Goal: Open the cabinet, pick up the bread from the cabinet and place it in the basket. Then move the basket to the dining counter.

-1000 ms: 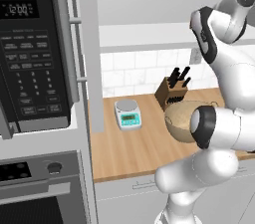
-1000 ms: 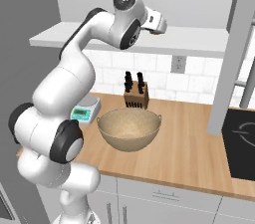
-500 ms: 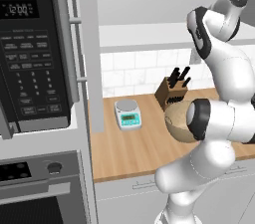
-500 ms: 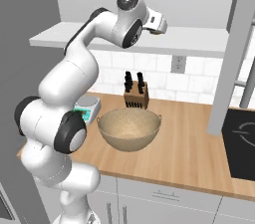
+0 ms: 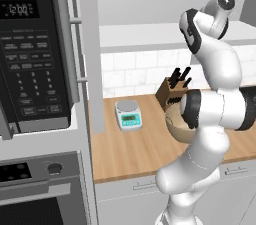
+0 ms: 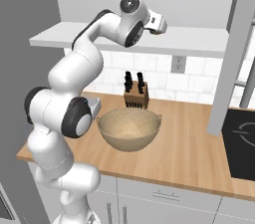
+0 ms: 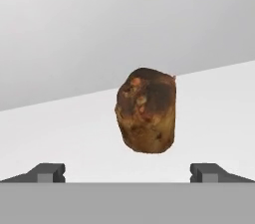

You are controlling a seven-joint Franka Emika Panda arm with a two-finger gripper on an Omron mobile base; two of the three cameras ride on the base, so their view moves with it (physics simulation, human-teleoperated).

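Observation:
The bread [image 7: 147,111], a small brown lump, rests on the white shelf [image 7: 209,118] of the cabinet, straight ahead of my gripper [image 7: 128,170]. The gripper is open, its two fingertips [image 7: 47,172] spread wider than the bread and short of it. The arm reaches up to the shelf [image 6: 60,39], hand [image 6: 156,22] at its front edge. Both cabinet doors [image 5: 94,49] [image 6: 234,58] stand swung open. The tan woven basket [image 6: 129,128] sits on the wood counter below, partly behind the arm [image 5: 172,121]. The dining counter is out of view.
A knife block [image 6: 135,96] stands behind the basket against the white tiles. A small kitchen scale [image 5: 129,114] lies on the counter's left. The black microwave [image 5: 35,54] and oven [image 5: 40,184] are further left, and a dark cooktop [image 6: 241,143] lies to the right.
The elbow has lifted and the hand has swung slightly closer to the shelf. The basket and the things on the counter have stayed put.

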